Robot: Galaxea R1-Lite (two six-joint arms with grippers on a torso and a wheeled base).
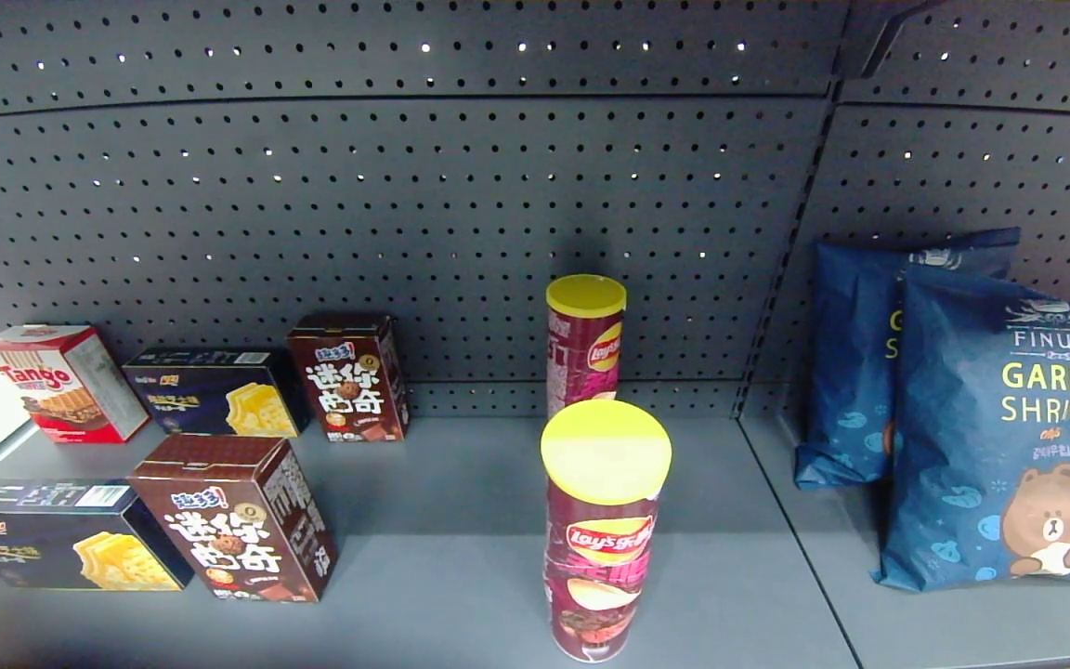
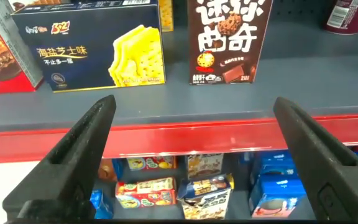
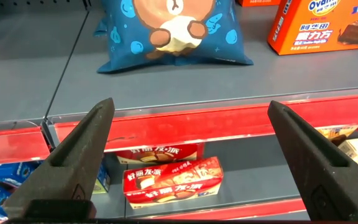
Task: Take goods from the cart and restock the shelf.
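maroon chip can [image 1: 602,548] with yellow lid stands upright on shelf [image 1: 461,506].

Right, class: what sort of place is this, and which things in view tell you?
Probably a shop aisle, or a mock-up of one: a pegboard-backed shelf holds crisp tubes, biscuit boxes and blue snack bags, and its front edge is a red strip.

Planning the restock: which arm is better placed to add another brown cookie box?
Left, probably: the left claw, open, faces the brown cookie box and navy cracker box, while the right claw, also open, faces the blue bear bag.
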